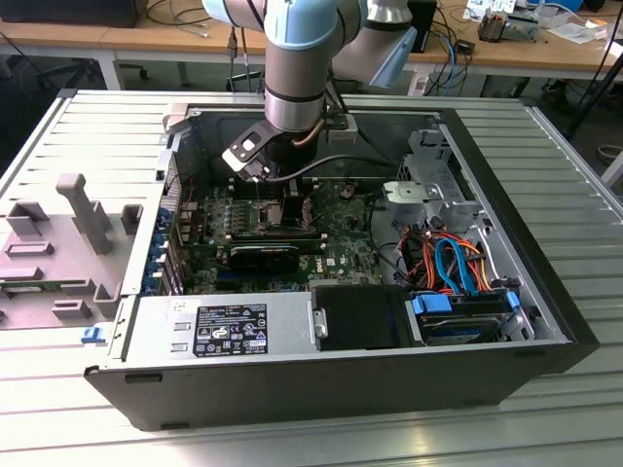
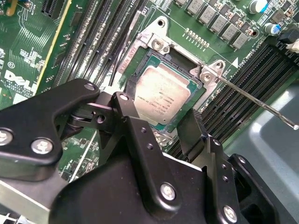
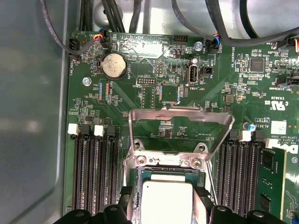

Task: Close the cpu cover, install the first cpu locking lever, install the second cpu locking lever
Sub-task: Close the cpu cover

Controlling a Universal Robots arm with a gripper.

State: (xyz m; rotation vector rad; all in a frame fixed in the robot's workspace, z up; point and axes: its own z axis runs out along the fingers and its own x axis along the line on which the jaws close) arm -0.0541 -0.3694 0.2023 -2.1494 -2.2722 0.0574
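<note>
Watch the thin edge: pushed off-centre, a fingertip could, I judge, slip from the frame onto the bare square silver processor chip (image 3: 166, 210) or scrape the black memory slots (image 3: 93, 172) beside it. The thin wire locking lever (image 2: 254, 99) juts free of the socket and might get trapped under the plate. The cpu cover (image 3: 154, 114), a silvery-grey metal frame with a square opening, stands swung up at its hinge just beyond the chip, not closed. Your tool (image 3: 164, 198) hangs spread, one black finger on each side of the chip.
</note>
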